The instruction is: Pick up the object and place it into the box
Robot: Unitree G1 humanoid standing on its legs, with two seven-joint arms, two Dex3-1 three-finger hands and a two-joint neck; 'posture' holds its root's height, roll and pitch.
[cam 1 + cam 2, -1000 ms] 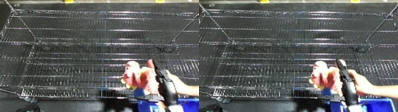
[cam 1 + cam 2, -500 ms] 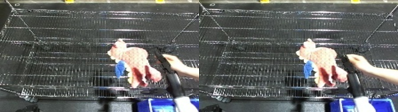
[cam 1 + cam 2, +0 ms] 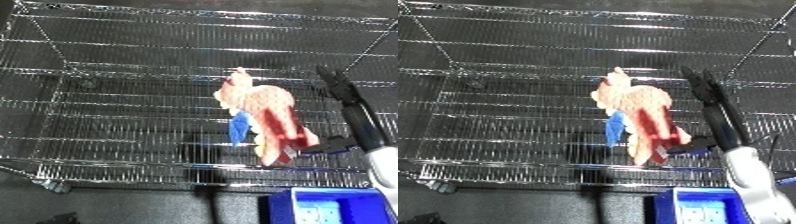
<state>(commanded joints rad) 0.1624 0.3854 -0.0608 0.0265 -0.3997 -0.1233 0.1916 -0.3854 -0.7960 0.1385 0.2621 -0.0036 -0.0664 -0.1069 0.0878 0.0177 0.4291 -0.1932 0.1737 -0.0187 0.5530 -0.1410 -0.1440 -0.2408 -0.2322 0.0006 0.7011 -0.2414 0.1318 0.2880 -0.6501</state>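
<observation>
A soft toy [image 3: 263, 116], pink and orange with red and blue parts, is held upright in the air above the middle of the wire shelf [image 3: 133, 115]; it looks blurred. My right hand [image 3: 345, 106] is just right of it, seen edge-on with the fingers straight and pointing away, and the white forearm [image 3: 384, 167] comes in from the lower right. The thumb [image 3: 325, 145] sticks out left toward the toy's lower end; I cannot tell whether it touches. The blue bin [image 3: 330, 206] shows at the bottom edge, below the toy. A bit of my left hand shows at the bottom left edge.
The chrome wire shelf spans nearly the whole view, with a lower tier and dark floor visible through it. Its front rail [image 3: 178, 170] runs between the toy and the bin. A caster [image 3: 55, 186] sits at the lower left.
A person's hand carried the toy from the front right to above the shelf's middle and has since left the view. My right hand has reached further forward beside the toy.
</observation>
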